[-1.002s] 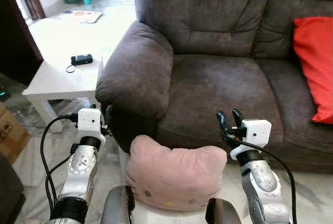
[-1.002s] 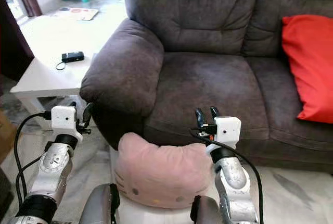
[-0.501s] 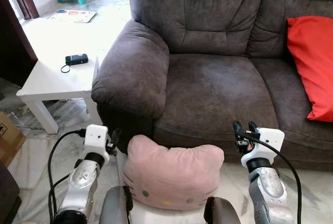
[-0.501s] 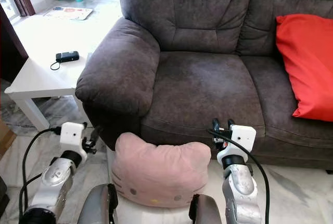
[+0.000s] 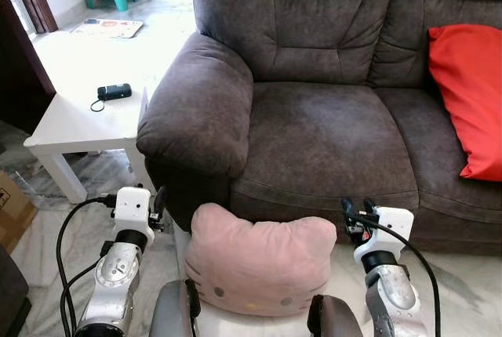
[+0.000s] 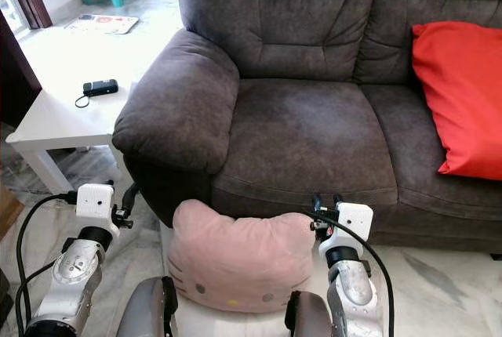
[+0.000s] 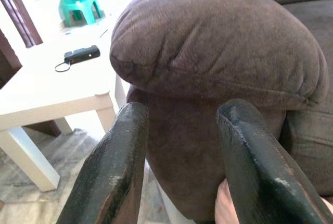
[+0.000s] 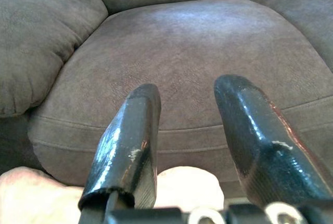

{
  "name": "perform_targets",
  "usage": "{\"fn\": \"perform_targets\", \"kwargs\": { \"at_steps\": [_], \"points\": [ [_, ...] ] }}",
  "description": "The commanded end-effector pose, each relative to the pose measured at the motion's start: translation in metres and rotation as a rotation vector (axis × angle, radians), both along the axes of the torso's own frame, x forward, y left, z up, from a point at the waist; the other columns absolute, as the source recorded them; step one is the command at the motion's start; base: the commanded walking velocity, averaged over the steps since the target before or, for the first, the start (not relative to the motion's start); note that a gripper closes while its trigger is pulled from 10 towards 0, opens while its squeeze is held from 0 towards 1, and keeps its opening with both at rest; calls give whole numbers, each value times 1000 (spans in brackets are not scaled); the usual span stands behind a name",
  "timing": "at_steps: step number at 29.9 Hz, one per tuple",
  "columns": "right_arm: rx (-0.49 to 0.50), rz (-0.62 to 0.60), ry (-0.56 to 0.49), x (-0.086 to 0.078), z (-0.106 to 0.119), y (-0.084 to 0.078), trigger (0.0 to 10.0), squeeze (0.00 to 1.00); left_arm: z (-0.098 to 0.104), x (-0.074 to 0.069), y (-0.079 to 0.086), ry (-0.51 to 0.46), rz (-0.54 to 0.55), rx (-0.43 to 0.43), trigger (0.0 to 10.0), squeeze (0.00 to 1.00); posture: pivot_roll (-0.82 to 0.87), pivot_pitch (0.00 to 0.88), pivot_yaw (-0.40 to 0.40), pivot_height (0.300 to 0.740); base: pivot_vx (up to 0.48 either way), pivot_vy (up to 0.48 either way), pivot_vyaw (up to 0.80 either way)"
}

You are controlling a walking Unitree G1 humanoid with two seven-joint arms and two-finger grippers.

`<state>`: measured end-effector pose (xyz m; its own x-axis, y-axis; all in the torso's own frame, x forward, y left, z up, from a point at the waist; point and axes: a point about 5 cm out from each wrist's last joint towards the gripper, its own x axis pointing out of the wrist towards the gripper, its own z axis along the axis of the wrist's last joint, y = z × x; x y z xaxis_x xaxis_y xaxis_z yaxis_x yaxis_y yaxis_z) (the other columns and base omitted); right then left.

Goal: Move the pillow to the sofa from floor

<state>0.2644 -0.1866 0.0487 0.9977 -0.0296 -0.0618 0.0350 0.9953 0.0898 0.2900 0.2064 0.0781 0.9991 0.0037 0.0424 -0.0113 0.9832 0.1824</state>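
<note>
Left eye view: pink pillow (image 5: pixel 260 259) with printed cat face, no readable writing, on the floor (image 5: pixel 463 290) against the sofa (image 5: pixel 329 125); left gripper (image 5: pixel 159 198) and right gripper (image 5: pixel 358 210) flank it, both spread, empty.

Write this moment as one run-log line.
pink pillow: on floor against sofa | left gripper: open, beside it | right gripper: open, beside it
</note>
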Motion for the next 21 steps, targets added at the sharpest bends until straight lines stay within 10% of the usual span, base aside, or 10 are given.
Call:
{"fn": "perform_targets", "kwargs": {
  "at_steps": [1,21],
  "points": [
    [-5,-7,-20,4,5,-3,10000,0,2,-1,3,-11,8,20,10000,0,28,0,-30,542,0,0,0],
    [-44,77,-148,21,38,9,10000,0,1,1,-3,7,-22,-1,10000,0,27,0,-36,487,0,0,0]
  ]
}}
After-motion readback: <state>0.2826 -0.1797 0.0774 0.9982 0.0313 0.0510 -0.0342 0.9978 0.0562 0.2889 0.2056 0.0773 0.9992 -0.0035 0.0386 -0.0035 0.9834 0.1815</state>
